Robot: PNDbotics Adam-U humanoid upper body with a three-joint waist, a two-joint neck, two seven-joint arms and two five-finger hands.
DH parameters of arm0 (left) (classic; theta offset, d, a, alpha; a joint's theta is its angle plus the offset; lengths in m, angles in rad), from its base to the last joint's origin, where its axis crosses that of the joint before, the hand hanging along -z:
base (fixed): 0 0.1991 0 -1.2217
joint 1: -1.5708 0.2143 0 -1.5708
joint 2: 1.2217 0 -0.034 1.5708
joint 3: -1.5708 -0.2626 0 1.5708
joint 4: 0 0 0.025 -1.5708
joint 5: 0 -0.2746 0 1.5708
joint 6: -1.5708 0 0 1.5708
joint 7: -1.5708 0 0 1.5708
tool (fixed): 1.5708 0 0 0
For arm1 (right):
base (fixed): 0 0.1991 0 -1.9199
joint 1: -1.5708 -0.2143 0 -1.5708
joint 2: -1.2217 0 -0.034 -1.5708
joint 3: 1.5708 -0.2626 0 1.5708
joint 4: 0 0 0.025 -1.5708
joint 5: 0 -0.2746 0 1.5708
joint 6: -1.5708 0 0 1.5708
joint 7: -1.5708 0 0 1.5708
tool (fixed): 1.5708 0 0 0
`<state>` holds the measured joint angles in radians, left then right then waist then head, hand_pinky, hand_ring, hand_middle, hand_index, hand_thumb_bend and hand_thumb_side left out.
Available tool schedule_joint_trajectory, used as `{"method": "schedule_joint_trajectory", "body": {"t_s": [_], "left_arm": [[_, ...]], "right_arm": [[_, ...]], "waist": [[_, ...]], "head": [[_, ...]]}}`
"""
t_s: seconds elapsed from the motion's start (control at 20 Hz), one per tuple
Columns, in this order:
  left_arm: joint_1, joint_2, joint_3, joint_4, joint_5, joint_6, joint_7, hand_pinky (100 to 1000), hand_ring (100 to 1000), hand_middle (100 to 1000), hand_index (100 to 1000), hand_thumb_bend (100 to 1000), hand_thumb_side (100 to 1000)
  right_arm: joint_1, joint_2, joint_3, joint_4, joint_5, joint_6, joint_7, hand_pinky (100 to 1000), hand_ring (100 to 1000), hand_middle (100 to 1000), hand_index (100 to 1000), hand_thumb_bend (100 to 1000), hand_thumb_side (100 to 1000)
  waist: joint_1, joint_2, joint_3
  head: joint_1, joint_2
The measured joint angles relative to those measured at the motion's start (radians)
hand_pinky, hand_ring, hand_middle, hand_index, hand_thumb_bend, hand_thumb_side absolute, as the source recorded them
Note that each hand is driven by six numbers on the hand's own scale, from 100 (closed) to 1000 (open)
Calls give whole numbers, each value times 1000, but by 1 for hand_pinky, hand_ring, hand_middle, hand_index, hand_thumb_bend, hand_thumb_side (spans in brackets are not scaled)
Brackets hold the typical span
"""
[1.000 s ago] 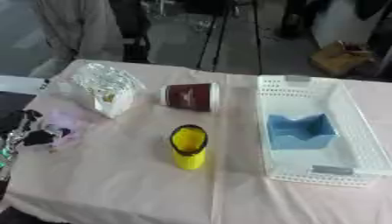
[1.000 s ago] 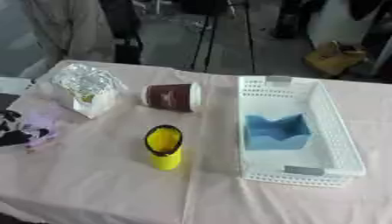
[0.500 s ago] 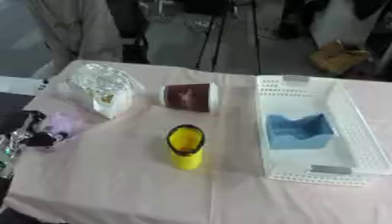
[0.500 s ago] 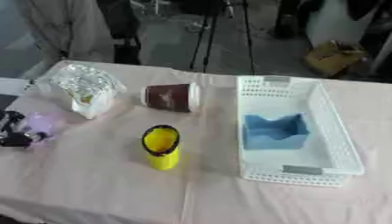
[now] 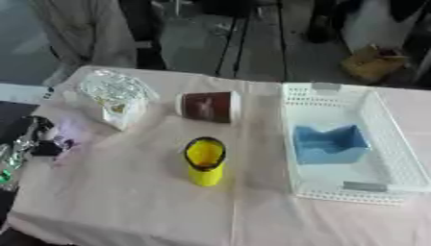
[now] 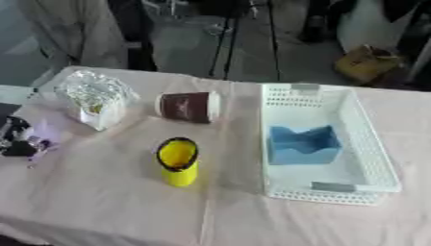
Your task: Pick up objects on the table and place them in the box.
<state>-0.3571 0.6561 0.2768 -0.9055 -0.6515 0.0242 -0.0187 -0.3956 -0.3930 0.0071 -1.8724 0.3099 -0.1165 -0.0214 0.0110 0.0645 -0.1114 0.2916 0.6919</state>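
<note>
Landmark: a white basket [image 5: 387, 144] sits on the pink-clothed table [image 5: 126, 206], at the robot's right, its long side running away from the camera.
Yellow cup [image 5: 205, 161]: nearest the camera, it lies left of the basket and just apart from it, dark-rimmed mouth turned straight up.
Blue item [image 5: 328, 143]: it rests inside the basket, about mid-length, with bare white floor showing nearer the camera.
Left hand [image 5: 30, 144]: at the table's left edge, well apart from the basket and about level with the blue item, black and silver parts lie against a pale purple thing [image 5: 74, 137]; whether the fingers are closed on it cannot be told.
Purple thing: soft-looking and blurred, it shows far left of the basket, touching or overlapping the hand; no more can be made out.
Brown cup [image 5: 208, 106]: a paper cup with a white rim lies on its side left of the basket's far half, near but not touching it, beyond the yellow cup.
Clear bag [image 5: 114, 93]: a crinkled, see-through wrap with something white and yellowish inside sits farther left of the basket than the brown cup, near the table's far-left corner.
Right hand: it shows in neither view.
Far edge: beyond the basket and table, dark floor, tripod legs [image 5: 240, 33] and a brown carton [image 5: 377, 65].
</note>
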Motion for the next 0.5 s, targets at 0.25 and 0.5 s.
{"method": "schedule_joint_trajectory", "body": {"t_s": [0.25, 0.5], "left_arm": [[-34, -1, 3, -118, 79, -60, -56, 100, 311, 363, 446, 168, 274], [-80, -15, -24, -251, 162, -123, -114, 100, 313, 366, 449, 167, 286]], "right_arm": [[0, 0, 0, 0, 0, 0, 0, 589, 647, 799, 883, 100, 477], [-1, 1, 7, 0, -2, -3, 6, 590, 648, 800, 883, 100, 473]], "waist": [[0, -2, 0], [-1, -12, -10]], "head": [[3, 0], [11, 0]]}}
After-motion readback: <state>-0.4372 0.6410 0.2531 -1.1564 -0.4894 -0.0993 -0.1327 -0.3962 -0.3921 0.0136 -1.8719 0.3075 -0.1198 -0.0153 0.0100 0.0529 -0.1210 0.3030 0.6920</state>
